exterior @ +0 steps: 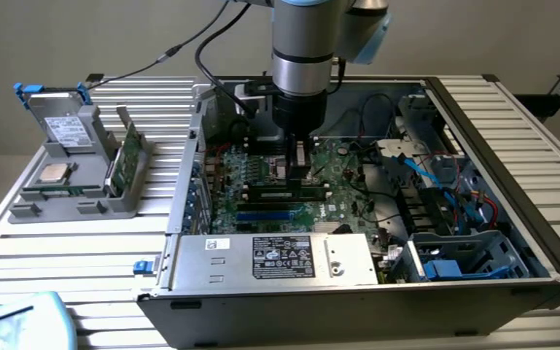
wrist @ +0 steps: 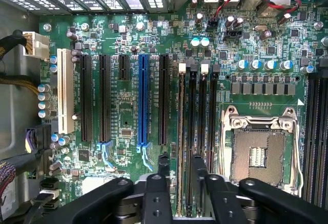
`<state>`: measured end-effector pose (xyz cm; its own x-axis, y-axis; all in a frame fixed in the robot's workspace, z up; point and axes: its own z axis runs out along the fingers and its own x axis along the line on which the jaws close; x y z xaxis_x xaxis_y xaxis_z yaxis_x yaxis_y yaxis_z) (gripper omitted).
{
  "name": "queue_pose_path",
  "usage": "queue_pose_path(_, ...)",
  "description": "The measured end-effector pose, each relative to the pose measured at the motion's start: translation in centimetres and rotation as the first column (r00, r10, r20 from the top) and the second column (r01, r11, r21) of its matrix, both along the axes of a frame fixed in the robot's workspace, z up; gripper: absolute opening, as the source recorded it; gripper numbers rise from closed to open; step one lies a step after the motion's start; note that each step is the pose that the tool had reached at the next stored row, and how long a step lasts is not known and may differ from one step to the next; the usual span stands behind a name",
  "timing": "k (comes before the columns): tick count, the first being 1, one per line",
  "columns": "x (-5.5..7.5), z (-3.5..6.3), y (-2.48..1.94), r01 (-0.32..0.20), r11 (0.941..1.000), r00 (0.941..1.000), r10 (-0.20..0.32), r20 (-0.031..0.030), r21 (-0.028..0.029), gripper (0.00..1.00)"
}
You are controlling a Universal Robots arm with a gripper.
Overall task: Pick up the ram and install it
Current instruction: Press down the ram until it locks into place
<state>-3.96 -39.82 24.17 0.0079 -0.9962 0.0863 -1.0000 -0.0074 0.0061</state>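
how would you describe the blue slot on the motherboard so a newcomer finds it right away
Start at the open computer case, then its green motherboard with a row of long parallel slots. The blue slot lies in that row between two black slots; it is the only blue one, and the lone white slot sits further along.

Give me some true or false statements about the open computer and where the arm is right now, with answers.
1. The gripper hangs outside the computer case. False: it is inside the case, over the motherboard.
2. One long expansion slot is blue. True.
3. The ram lies on the table beside the case. False: it is at the motherboard's memory slots, under the gripper.
4. The processor socket has no cooler on it. True.
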Motion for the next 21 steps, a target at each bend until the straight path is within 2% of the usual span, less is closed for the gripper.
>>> queue_pose_path(1, 0.0, 0.00, 0.00, 0.000, 1.0000, 1.0000, 0.000, 0.0000, 0.0000, 0.24)
queue_pose_path(2, 0.0, 0.00, 0.00, 0.000, 1.0000, 1.0000, 0.000, 0.0000, 0.0000, 0.24)
queue_pose_path(4, 0.0, 0.00, 0.00, 0.000, 1.0000, 1.0000, 0.000, 0.0000, 0.0000, 0.13)
queue_pose_path(5, 0.0, 0.00, 0.00, 0.000, 1.0000, 1.0000, 0.000, 0.0000, 0.0000, 0.11)
queue_pose_path(13, 3.0, -0.07, 0.00, 0.000, 1.0000, 1.0000, 0.000, -0.0024, -0.0001, 0.11)
queue_pose_path(21, 3.2, -0.51, 0.00, 0.000, 1.0000, 1.0000, 0.000, -0.0028, -0.0001, 0.11)
